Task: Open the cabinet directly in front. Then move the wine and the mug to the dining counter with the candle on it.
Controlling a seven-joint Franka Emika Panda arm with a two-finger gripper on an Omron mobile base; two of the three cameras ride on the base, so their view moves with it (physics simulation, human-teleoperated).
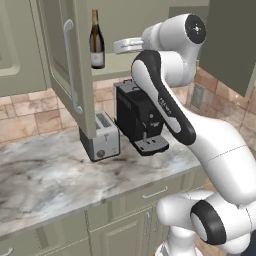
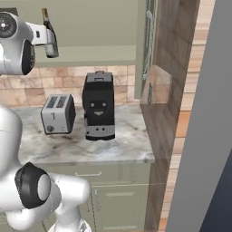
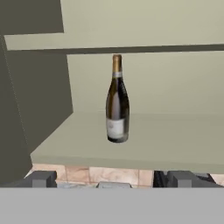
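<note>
Brick-tile backsplash (image 1: 30,120) behind marble worktop (image 1: 45,185), toaster (image 1: 102,136), coffee machine (image 1: 137,117).

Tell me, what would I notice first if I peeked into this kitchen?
Probably the wine, a dark bottle with a golden neck, standing upright alone on the lower shelf of the open green cabinet. Next, the big white robot arm reaching up, its open gripper facing the bottle without touching it. Below, a silver toaster and black coffee machine sit side by side on the marble worktop.

cab shelf (image 3: 175,144): wine (image 3: 117,101) upright | worktop (image 1: 45,175): toaster (image 1: 102,136), coffee mach (image 1: 137,117)
</note>
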